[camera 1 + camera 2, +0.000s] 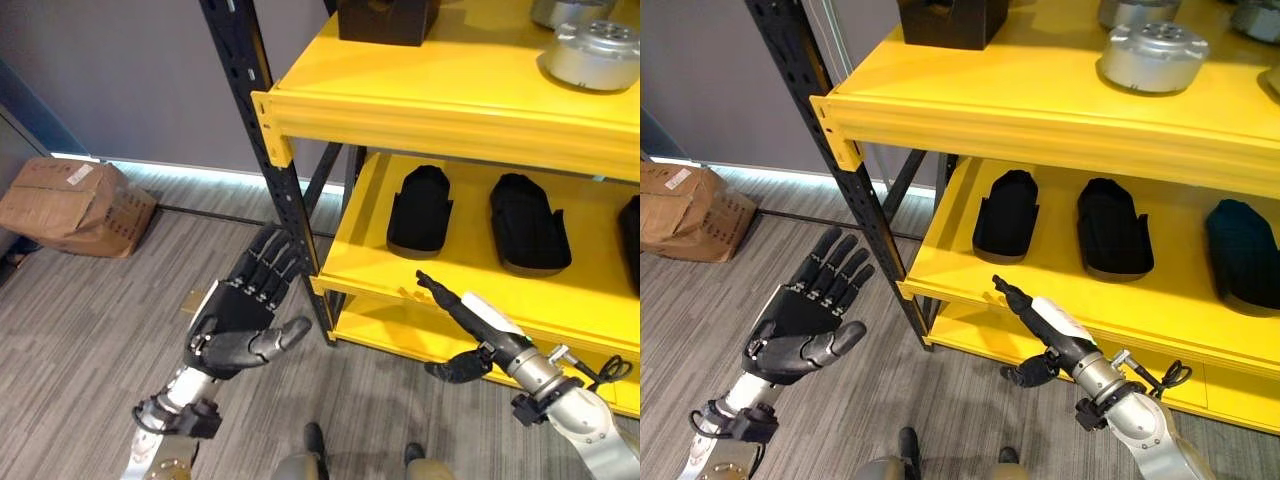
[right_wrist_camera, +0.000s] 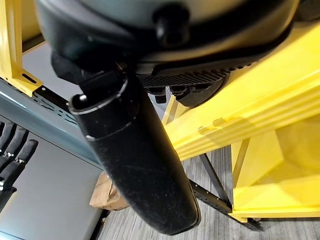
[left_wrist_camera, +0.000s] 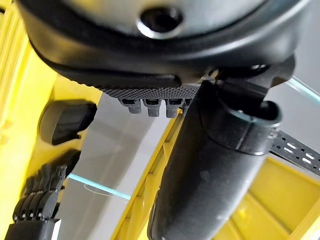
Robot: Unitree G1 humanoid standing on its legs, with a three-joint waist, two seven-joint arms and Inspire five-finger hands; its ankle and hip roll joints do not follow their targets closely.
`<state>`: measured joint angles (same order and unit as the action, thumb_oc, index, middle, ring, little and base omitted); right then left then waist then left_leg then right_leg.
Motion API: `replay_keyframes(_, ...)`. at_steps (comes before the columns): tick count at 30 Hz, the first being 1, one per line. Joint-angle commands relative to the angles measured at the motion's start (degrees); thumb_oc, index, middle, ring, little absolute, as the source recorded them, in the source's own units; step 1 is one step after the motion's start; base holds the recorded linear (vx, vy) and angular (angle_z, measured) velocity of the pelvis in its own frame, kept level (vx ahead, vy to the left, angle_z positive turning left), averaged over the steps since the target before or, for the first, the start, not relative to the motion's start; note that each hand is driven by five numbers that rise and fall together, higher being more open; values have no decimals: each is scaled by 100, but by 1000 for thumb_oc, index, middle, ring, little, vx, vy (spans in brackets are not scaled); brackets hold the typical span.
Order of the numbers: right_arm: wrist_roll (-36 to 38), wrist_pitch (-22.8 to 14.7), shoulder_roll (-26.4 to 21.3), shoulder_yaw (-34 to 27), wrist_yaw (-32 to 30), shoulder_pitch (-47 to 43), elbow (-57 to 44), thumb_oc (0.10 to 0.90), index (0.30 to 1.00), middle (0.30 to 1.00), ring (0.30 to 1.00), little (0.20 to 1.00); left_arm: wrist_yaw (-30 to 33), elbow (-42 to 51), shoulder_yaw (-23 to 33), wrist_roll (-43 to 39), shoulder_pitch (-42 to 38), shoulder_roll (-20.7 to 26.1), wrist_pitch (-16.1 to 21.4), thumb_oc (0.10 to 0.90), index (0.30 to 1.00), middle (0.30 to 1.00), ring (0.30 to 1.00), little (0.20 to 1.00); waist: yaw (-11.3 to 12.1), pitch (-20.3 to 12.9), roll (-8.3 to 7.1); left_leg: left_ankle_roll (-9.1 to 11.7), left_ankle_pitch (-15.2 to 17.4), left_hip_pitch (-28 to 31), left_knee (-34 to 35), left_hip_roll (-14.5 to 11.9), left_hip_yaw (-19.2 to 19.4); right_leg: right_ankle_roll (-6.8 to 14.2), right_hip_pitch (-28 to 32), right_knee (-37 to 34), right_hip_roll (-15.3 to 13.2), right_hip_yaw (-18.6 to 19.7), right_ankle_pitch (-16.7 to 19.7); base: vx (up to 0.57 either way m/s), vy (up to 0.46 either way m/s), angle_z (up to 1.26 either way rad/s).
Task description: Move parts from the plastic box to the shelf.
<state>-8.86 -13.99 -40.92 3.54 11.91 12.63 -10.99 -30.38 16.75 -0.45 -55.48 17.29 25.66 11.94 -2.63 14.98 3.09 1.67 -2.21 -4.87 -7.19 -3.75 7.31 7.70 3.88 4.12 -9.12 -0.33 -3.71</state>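
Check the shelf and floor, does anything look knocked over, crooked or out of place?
Nothing stands out. The black parts lie side by side on the middle shelf, and the silver part sits upright on the top shelf. Both robot hands, left and right, are open and empty. A cardboard box sits on the floor.

No readable text near me. The cardboard box (image 1: 75, 205) on the floor, well left of the shelf (image 1: 440, 105), carries a pale label (image 1: 78, 175), but its print is too small for me to make out.
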Motion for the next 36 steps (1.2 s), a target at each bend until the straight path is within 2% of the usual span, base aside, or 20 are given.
replay_keyframes(1, 330, -637, 53, -7, -347, -595, -343, 900, 1000, 1000, 1000, 1000, 4, 409, 382, -124, -169, 217, 654, 900, 1000, 1000, 1000, 1000, 45, -323, -385, -317, 731, 417, -329, 594, 141, -517, -131, -446, 749, -329, 458, -26, 136, -22)
replay_keyframes(3, 380, -732, 27, -143, -274, -389, -502, 900, 1000, 1000, 1000, 1000, -89, 427, 442, -149, -120, 267, 624, 900, 1000, 1000, 1000, 1000, 53, -382, -443, -381, 643, 658, 247, 696, -123, -450, -162, -432, 819, -204, 483, -50, 216, -12)
replay_keyframes(5, 423, -697, -72, -240, -373, -347, -545, 900, 1000, 1000, 1000, 1000, -234, 456, 407, -202, -107, 326, 537, 900, 1000, 1000, 1000, 1000, 80, -403, -517, -418, 560, 739, 487, 704, -215, -417, -185, -393, 842, -194, 478, -88, 195, -2)
replay_keyframes(7, 397, -676, -166, -226, -469, -420, -520, 900, 1000, 1000, 1000, 1000, -269, 420, 280, -254, -210, 367, 540, 900, 1000, 1000, 1000, 1000, 83, -384, -560, -439, 553, 708, 501, 687, -199, -411, -256, -289, 859, -228, 430, -110, 109, 0)
replay_keyframes(9, 219, -744, -258, -173, -339, -539, -524, 900, 1000, 1000, 1000, 1000, -459, 323, 70, -680, -371, 354, 373, 900, 1000, 1000, 1000, 1000, 57, -254, -601, -478, 636, 593, 275, 619, -122, -462, -452, 234, 912, -336, 211, -189, 74, -4)
replay_keyframes(11, 324, -801, -296, -142, -248, -548, -590, 900, 1000, 1000, 1000, 1000, -672, 280, -5, -919, -405, 335, 261, 900, 1000, 1000, 1000, 1000, 69, -206, -624, -486, 659, 547, 187, 570, -55, -464, -541, 444, 884, -461, 119, -147, 11, -18)
replay_keyframes(13, 510, -929, -296, -75, -52, -622, -635, 900, 1000, 1000, 1000, 1000, -712, 249, -124, -993, -502, 298, 200, 900, 1000, 1000, 1000, 1000, 115, -123, -675, -468, 658, 513, 89, 454, 65, -366, -615, 580, 638, -649, 151, -117, -69, -33)
replay_keyframes(15, 608, -938, -278, -41, -41, -665, -673, 900, 1000, 1000, 1000, 1000, -699, 212, -131, -952, -549, 303, 290, 900, 1000, 1000, 1000, 1000, 166, -97, -715, -442, 630, 541, 109, 340, 155, -214, -570, 457, 394, -691, 325, -76, -150, -32)
replay_keyframes(16, 647, -914, -276, -33, -63, -673, -692, 900, 1000, 1000, 1000, 1000, -735, 199, -131, -975, -558, 318, 288, 900, 1000, 1000, 1000, 1000, 173, -97, -728, -438, 625, 559, 127, 303, 150, -145, -535, 376, 307, -639, 413, -33, -235, -44)
replay_keyframes(18, 431, -694, -191, -73, -187, -671, -756, 900, 1000, 1000, 1000, 1000, -826, 181, -84, -976, -495, 362, 188, 900, 1000, 1000, 1000, 1000, 146, -168, -724, -430, 597, 647, 250, 155, -27, 121, -407, 108, -35, -239, 674, 9, -249, -31)
replay_keyframes(20, 352, -649, -155, -94, -174, -666, -789, 900, 1000, 1000, 1000, 1000, -928, 160, -47, -1075, -426, 388, 104, 900, 1000, 1000, 1000, 1000, 153, -192, -705, -414, 586, 680, 274, 72, -67, 182, -389, 122, -166, -194, 696, 10, -218, 8)
replay_keyframes(21, 609, -583, -136, -83, 106, -704, -810, 900, 1000, 1000, 1000, 1000, -1008, 136, -1, -1190, -362, 408, 9, 900, 1000, 1000, 1000, 1000, 183, -203, -695, -390, 586, 682, 241, -17, -49, 210, -349, 167, -284, -226, 682, -37, -354, 33)
replay_keyframes(22, 976, -568, -103, -78, 503, -744, -864, 900, 1000, 1000, 1000, 1000, -1136, 78, 24, -1255, -310, 385, -53, 900, 1000, 1000, 1000, 1000, 244, -219, -716, -359, 550, 638, 204, -127, -9, 215, -278, 190, -327, -371, 626, -54, -301, 31)
replay_keyframes(23, 1048, -570, -94, -72, 586, -739, -892, 900, 1000, 1000, 1000, 1000, -1175, 67, 22, -1272, -306, 367, -74, 900, 1000, 1000, 1000, 1000, 260, -218, -719, -346, 535, 625, 199, -159, -14, 214, -281, 198, -334, -403, 619, -96, -499, 30)
replay_keyframes(24, 870, -461, -32, 85, 469, -867, -1040, 900, 1000, 1000, 1000, 1000, -1075, 147, -108, -1183, -470, 247, -158, 900, 1000, 1000, 1000, 1000, 282, -165, -729, -198, 474, 627, 177, -339, -113, 162, -295, 246, -281, -428, 534, -69, -488, 9)
replay_keyframes(25, 860, -392, -46, 115, 428, -924, -1075, 900, 1000, 1000, 1000, 1000, -980, 176, -161, -1133, -537, 214, -190, 900, 1000, 1000, 1000, 1000, 279, -172, -738, -128, 447, 658, 204, -406, -130, 127, -243, 209, -252, -466, 496, -56, -457, 8)
replay_keyframes(29, 923, -280, -81, 87, 379, -925, -1129, 900, 1000, 1000, 1000, 1000, -928, 210, -210, -1112, -584, 163, -306, 900, 1000, 1000, 1000, 1000, 270, -211, -739, -41, 405, 715, 282, -481, -137, 86, -162, 152, -220, -549, 432, 0, -200, 5)
replay_keyframes(30, 1035, -150, -106, 24, 424, -880, -1155, 900, 1000, 1000, 1000, 1000, -1033, 241, -239, -986, -556, 115, -537, 900, 1000, 1000, 1000, 1000, 237, -269, -718, 42, 343, 794, 406, -568, -63, 23, -101, 105, -180, -667, 347, -42, -341, 4)
replay_keyframes(33, 1042, -175, -221, -25, 573, -835, -1140, 900, 1000, 1000, 1000, 1000, -1294, 250, -356, -883, -467, 185, -536, 900, 1000, 1000, 1000, 1000, 129, -304, -583, 195, 67, 871, 703, -764, 122, -143, -43, 26, -28, -851, 253, -70, -339, -1)
replay_keyframes(36, 1136, -157, -320, -51, 546, -845, -1141, 900, 1000, 1000, 1000, 1000, -1244, 229, -389, -931, -512, 233, -450, 900, 1000, 1000, 1000, 1000, 82, -325, -517, 296, -120, 871, 888, -863, 132, -231, -14, -85, 95, -890, 251, -63, -225, -5)
